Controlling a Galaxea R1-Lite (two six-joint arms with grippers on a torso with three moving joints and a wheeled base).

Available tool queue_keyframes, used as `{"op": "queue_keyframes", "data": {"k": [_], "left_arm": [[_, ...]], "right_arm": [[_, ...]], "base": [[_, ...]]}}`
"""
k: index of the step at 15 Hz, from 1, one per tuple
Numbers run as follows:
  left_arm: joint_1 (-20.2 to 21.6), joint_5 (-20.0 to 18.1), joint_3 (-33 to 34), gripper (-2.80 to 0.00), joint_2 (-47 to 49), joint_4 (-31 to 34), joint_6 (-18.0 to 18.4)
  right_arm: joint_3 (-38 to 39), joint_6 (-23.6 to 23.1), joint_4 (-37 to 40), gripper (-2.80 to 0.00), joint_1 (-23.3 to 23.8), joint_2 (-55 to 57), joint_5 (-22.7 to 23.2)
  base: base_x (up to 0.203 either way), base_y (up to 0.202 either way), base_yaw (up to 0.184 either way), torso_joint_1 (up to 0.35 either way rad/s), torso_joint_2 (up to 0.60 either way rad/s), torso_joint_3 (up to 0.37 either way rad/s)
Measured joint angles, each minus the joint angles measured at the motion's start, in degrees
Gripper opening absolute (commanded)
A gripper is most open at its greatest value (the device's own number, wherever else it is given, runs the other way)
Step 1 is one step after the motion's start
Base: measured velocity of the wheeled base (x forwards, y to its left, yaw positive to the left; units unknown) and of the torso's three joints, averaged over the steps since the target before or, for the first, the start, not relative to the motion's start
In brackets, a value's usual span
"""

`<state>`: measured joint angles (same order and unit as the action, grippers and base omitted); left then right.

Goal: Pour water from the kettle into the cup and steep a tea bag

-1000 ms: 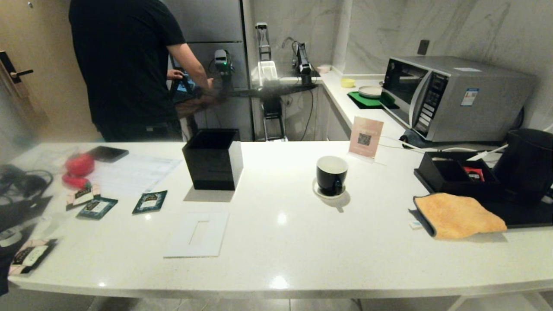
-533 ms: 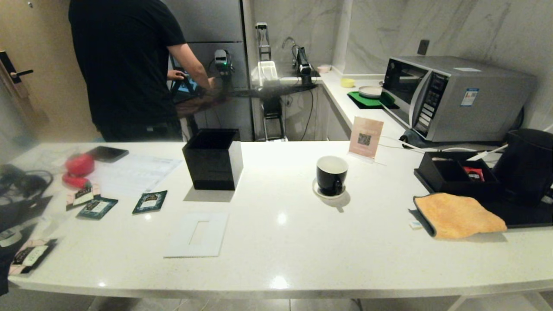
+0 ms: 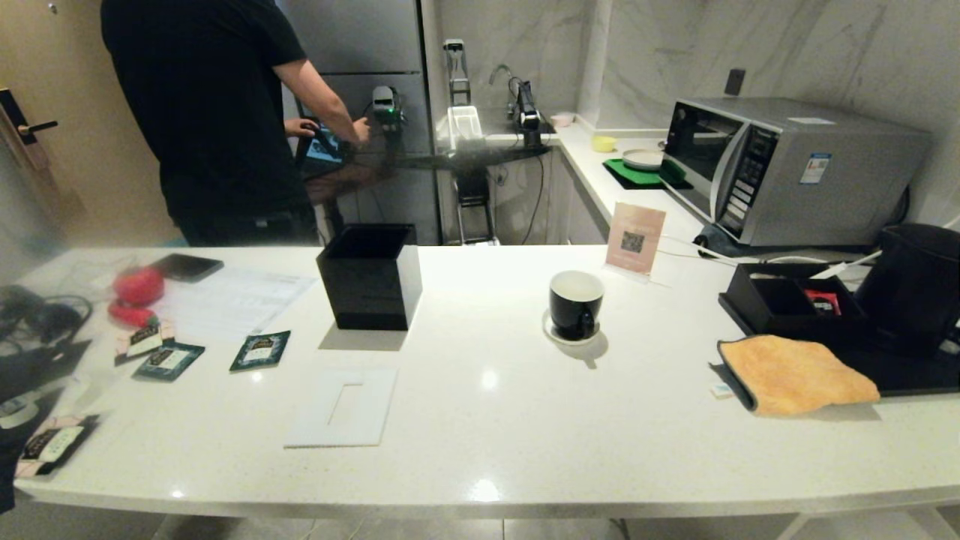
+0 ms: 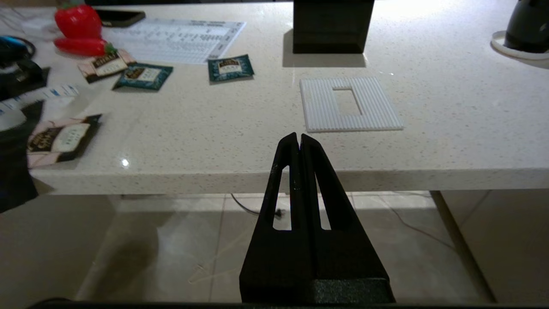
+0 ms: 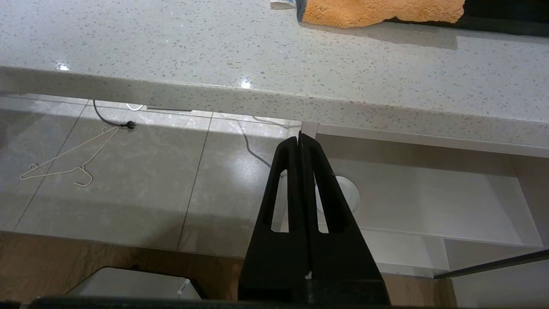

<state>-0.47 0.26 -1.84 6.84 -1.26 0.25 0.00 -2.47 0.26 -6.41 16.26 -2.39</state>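
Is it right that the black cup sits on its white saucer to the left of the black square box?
Not quite. In the head view the cup does sit on its white saucer, but to the right of the black square box, not the left.

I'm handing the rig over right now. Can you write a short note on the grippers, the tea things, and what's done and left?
Left gripper: shut, empty, in front of the white counter edge.
Right gripper: same, shut and empty.
Glossy black cup on its white saucer: mid-counter, looks empty.
Large matte black kettle: far right, on the black tray.
Tea bag packets: counter's left side, unopened.
Done: nothing.
Left: pour, then steep a bag.
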Motion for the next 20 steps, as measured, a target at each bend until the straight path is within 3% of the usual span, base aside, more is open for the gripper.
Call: {"op": "queue_keyframes", "data": {"k": [3, 6, 9, 13, 20], "left_arm": [[-2.69, 0.7, -3.02, -2.8, 6.63, 0.0, -1.15], [-7.65, 5.19, -6.47, -2.8, 15.04, 0.05, -2.78], [-10.78, 9.03, -10.01, -2.8, 24.03, 0.05, -6.75], [-11.66, 10.7, -14.77, -2.8, 35.99, 0.04, -9.87], [-11.71, 9.78, -27.36, -2.8, 56.84, -0.11, -9.87]], "right_arm": [[0.0, 0.0, -0.02, -2.8, 0.02, 0.0, -0.02], [0.0, 0.0, -0.02, -2.8, 0.02, 0.0, 0.0], [0.0, 0.03, 0.0, -2.8, 0.02, 0.0, -0.01], [0.0, 0.0, -0.02, -2.8, 0.02, 0.0, 0.0], [0.0, -0.03, 0.0, -2.8, 0.02, 0.0, -0.02]], "base": [[0.0, 0.0, 0.0, 0.0, 0.0, 0.0], [0.0, 0.0, 0.0, 0.0, 0.0, 0.0], [0.0, 0.0, 0.0, 0.0, 0.0, 0.0], [0.0, 0.0, 0.0, 0.0, 0.0, 0.0], [0.0, 0.0, 0.0, 0.0, 0.0, 0.0]]}}
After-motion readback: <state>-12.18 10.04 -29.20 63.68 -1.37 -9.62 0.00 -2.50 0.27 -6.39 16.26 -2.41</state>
